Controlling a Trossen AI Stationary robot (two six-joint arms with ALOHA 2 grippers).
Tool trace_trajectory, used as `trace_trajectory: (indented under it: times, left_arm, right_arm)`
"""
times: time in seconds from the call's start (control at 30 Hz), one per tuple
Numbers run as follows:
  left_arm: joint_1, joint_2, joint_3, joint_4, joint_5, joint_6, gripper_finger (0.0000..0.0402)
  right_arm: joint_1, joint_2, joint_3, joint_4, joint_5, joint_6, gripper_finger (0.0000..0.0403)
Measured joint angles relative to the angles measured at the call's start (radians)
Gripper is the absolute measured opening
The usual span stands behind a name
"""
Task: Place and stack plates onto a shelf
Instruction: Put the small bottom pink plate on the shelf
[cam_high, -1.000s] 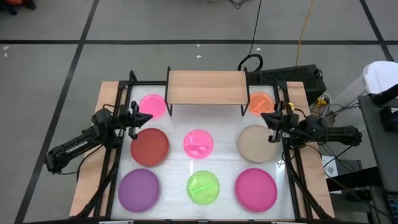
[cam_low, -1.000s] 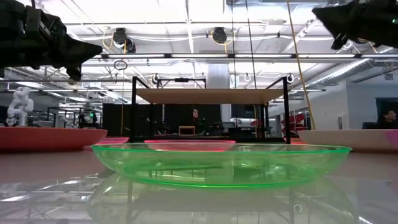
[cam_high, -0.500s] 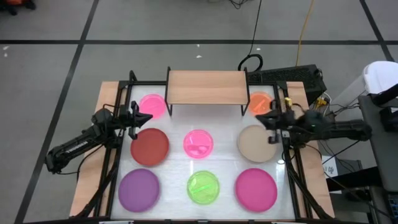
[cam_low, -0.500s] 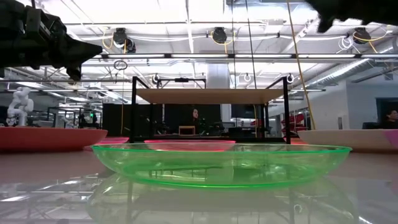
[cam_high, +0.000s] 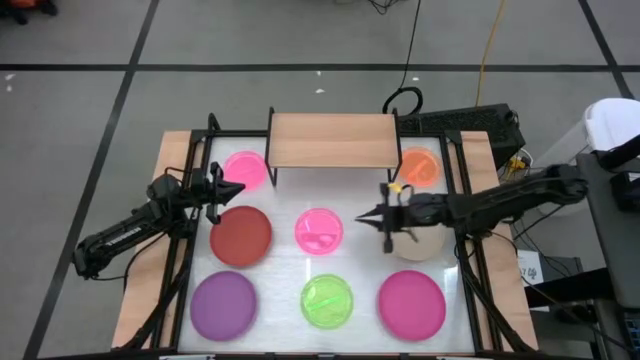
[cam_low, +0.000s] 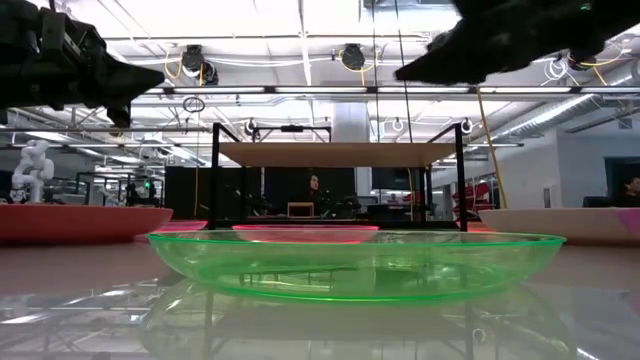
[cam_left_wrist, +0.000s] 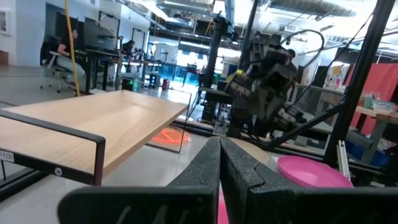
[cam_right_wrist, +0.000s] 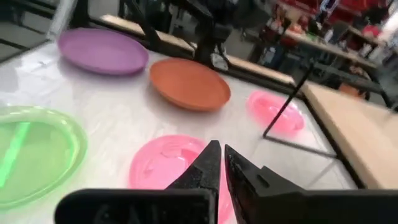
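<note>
R gripper (cam_high: 371, 217) is being held clenched and empty above the table, at the beige plate's (cam_high: 420, 243) edge, just beside the centre pink plate (cam_high: 319, 230). L gripper (cam_high: 222, 188) is being kept clenched too, over the red plate (cam_high: 240, 236). The shelf (cam_high: 333, 140) is sitting bare at the back.

A robotics lab is showing here: people (cam_left_wrist: 57, 51) are sitting at desks (cam_left_wrist: 106, 57) beyond the tabletop (cam_high: 290, 265), under ceiling lights (cam_low: 300, 89) and hanging cables (cam_low: 478, 100).
</note>
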Motion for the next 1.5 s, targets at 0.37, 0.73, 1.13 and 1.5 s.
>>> trace_trajectory:
  times: [0.37, 0.73, 1.13, 1.5]
  left_arm:
    - [0.0, 0.0, 0.0, -0.001, 0.0, 0.0, 0.0005]
    - [0.0, 0.0, 0.0, -0.001, 0.0, 0.0, 0.0005]
    - [0.0, 0.0, 0.0, -0.001, 0.0, 0.0, 0.0005]
    - [0.0, 0.0, 0.0, -0.001, 0.0, 0.0, 0.0005]
  right_arm:
    - [0.039, 0.362, 0.139, 0.099, -0.031, 0.004, 0.0128]
    - [0.082, 0.566, 0.142, 0.167, -0.035, 0.076, 0.0196]
    - [0.1, 0.608, 0.253, -0.074, 0.029, 0.029, 0.018]
    - [0.087, 0.611, 0.254, -0.152, 0.102, 0.023, 0.0164]
